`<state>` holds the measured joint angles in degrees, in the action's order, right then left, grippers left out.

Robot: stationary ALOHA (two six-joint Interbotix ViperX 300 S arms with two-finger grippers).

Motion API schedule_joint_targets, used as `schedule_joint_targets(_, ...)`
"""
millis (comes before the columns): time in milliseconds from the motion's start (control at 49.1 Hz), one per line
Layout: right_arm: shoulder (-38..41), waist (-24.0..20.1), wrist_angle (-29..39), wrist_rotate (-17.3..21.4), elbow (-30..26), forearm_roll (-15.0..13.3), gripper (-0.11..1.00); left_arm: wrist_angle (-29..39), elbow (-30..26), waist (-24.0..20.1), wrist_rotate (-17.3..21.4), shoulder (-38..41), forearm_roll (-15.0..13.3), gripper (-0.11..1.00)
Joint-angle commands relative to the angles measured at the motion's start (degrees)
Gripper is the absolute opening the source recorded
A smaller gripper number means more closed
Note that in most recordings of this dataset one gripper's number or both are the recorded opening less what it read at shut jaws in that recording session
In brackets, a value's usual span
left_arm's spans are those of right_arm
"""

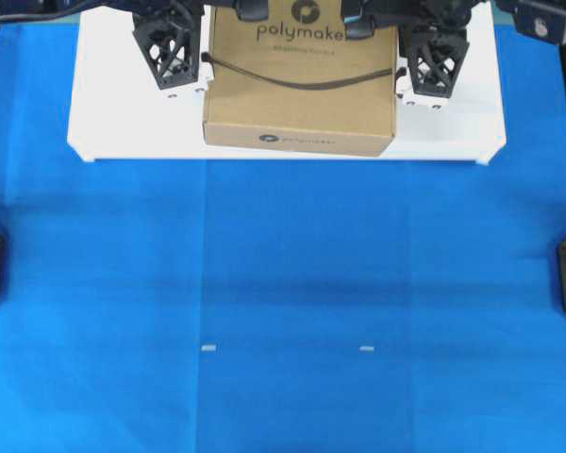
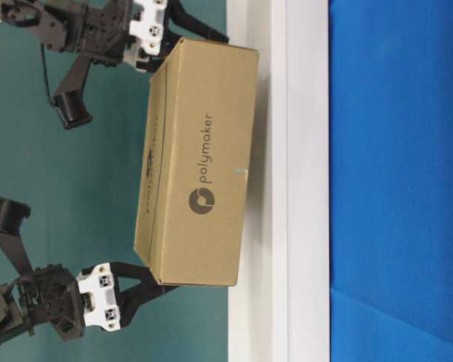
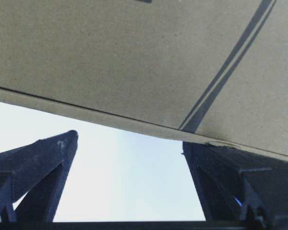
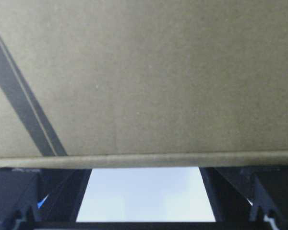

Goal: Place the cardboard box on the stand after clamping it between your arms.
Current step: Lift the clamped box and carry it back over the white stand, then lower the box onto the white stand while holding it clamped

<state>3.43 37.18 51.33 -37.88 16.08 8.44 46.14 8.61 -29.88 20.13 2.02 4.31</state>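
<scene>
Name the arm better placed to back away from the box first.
Neither yet. The box is still held above the stand. Both grippers have open jaws beside it, and both press against its sides, clamping it.

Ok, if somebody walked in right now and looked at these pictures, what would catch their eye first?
Probably the brown cardboard box with its dark logo, held over the white stand at the far edge of the blue cloth. Next, the black left hand and right hand, jaws spread open, one hugging each side of the box.
</scene>
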Motion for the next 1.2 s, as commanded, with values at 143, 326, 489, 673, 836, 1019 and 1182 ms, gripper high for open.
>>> schedule_joint_targets(143,1.32,-2.46,-2.72,-1.76,-10.55,8.26,0.99,-3.08,-7.38,1.49,-0.53,1.58,-1.23,0.86)
schedule_joint_targets(326,2.46,-2.02,-2.02,-2.46,-11.87,8.53,0.99,-2.99,-7.47,0.7,-0.53,2.29,-1.23,0.86)
schedule_joint_targets(489,2.64,-2.02,-1.93,-2.46,-11.95,9.05,0.99,-2.02,-7.56,0.79,-0.62,2.2,-1.23,0.86)
schedule_joint_targets(673,2.64,-1.76,-1.76,-2.55,-11.07,9.14,0.99,-1.49,-7.56,0.88,-0.7,2.02,-1.32,0.86)
schedule_joint_targets(836,2.81,-1.32,-2.02,-2.64,-10.02,9.05,0.99,-1.93,-7.82,0.88,-0.62,2.02,-1.32,0.86)
schedule_joint_targets(1019,3.52,-0.53,-2.72,-2.64,-8.88,9.05,0.99,-1.85,-8.61,0.88,-0.53,2.37,-1.23,0.86)
schedule_joint_targets(1182,4.57,-0.18,-3.25,-2.9,-7.65,8.88,0.99,-1.93,-8.35,0.7,-0.53,2.46,-1.23,0.86)
